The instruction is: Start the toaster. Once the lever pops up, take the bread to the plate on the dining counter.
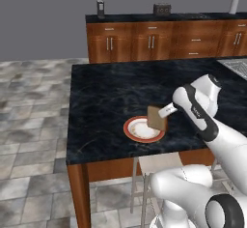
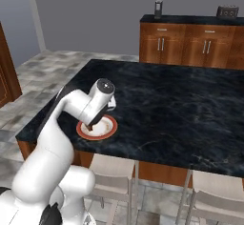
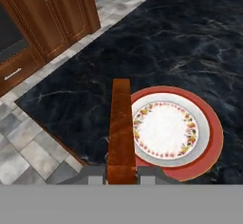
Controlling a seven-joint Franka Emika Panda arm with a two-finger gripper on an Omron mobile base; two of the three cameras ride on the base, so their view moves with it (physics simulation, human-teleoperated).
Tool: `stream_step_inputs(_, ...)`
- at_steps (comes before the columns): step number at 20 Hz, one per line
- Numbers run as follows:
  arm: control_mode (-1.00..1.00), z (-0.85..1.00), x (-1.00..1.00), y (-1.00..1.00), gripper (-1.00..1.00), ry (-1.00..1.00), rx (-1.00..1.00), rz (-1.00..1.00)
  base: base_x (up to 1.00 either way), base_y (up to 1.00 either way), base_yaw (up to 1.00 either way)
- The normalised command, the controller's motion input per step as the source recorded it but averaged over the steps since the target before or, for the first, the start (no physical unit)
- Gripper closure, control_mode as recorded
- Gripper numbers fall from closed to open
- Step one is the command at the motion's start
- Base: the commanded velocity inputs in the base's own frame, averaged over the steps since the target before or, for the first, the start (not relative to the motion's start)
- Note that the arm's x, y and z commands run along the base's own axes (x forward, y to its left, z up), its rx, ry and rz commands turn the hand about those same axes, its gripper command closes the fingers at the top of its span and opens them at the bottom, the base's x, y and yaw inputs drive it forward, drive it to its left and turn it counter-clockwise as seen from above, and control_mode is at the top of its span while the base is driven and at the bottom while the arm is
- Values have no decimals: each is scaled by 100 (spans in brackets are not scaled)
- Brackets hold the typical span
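Observation:
My gripper (image 1: 165, 113) is shut on the bread (image 1: 156, 118), a tan-brown slice held on edge just above the right rim of the plate (image 1: 130, 131). In the hand view the bread (image 3: 120, 132) stands edge-on between my fingertips (image 3: 96, 174), over the left rim of the red-rimmed plate (image 3: 216, 136). The plate (image 2: 110, 129) lies near the front edge of the dining counter (image 1: 106, 96), partly behind my gripper (image 2: 91, 126) in the right base view. The toaster (image 1: 162, 9) stands on the far back counter, also seen as the toaster (image 2: 227, 12); its lever is too small to make out.
Two pale stools (image 2: 114, 169) stand under the dining counter's front edge. A wooden-cabinet counter (image 1: 159, 38) runs along the back wall with a dark appliance (image 1: 100, 8) on it. A sink corner (image 1: 236, 66) shows at the right. Tiled floor lies left of the island.

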Motion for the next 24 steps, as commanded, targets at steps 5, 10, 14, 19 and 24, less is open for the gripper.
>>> stream_step_inputs(5, -100, -39, 44, 0, 100, 0, 0, 0, 0, 0, 0)
stream_step_inputs(10, -100, -30, 36, 0, 100, 0, 0, 0, 0, 0, 0)
stream_step_inputs(14, -100, -25, 25, 0, 100, 0, 0, 0, 0, 0, 0)
stream_step_inputs(19, -100, -27, 29, 2, 100, 0, 0, 0, 0, 0, 0)
stream_step_inputs(24, -100, -19, 33, 4, 100, 0, 0, 0, 0, 0, 0)
